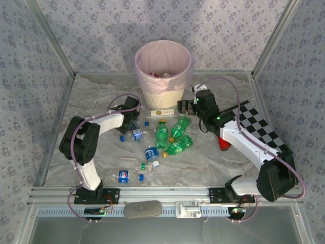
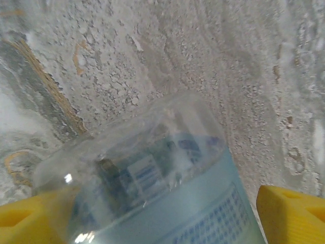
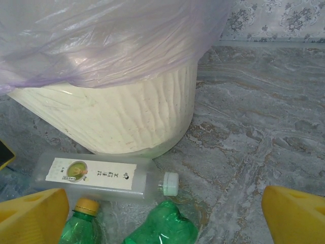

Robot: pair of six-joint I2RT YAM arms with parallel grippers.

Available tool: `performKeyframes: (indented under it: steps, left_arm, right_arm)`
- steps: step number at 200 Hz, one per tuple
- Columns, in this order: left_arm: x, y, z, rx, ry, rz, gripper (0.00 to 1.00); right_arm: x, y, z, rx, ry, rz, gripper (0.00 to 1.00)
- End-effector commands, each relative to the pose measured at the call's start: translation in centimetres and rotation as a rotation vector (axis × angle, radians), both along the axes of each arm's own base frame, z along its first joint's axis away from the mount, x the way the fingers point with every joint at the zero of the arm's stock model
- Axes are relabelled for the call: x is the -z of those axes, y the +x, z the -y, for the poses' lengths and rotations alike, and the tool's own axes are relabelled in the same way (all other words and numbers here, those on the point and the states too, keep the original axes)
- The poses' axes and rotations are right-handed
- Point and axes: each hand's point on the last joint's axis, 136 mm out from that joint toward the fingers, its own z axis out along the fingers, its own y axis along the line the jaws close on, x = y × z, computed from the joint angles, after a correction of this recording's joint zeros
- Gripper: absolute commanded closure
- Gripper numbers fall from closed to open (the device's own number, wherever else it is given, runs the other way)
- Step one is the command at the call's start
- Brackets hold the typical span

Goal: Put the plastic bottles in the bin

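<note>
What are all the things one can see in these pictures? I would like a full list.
bin: one, cream with pink liner, far middle of the table
green bottles: three, yellow caps, lying before the bin
clear bottles: four, blue labels, left of the green ones
red bottle: one, partly under the right arm
flat clear bottle: one, white label and cap, at the bin's foot
caps: a few, blue, on the clear bottles
checkerboard: one, black and white, right edge
table: one, grey-white marbled
left gripper: one, yellow fingers, either side of a clear bottle
right gripper: one, yellow fingers, open, near the bin's foot
</note>
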Motion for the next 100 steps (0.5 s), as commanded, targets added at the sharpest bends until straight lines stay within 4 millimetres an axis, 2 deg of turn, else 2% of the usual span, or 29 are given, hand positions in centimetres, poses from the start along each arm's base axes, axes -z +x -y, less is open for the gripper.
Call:
performKeyframes:
  steps: [1, 43, 100]
  left_arm:
    - [0.7, 0.4, 0.2, -0.017, -0.026, -0.03, 0.13]
    - [2.0, 0.3, 0.1, -0.026, -0.03, -0.063, 0.21]
    - [1.9, 0.3, -0.7, -0.055, -0.027, -0.059, 0.31]
  right_arm:
    - [-0.6, -0.3, 0.4, 0.014, 0.026, 0.015, 0.01]
    - [-0.4, -0.2, 0.8, 0.025, 0.024, 0.008, 0.01]
    - [-0.1, -0.1, 1.0, 0.034, 0.021, 0.0, 0.01]
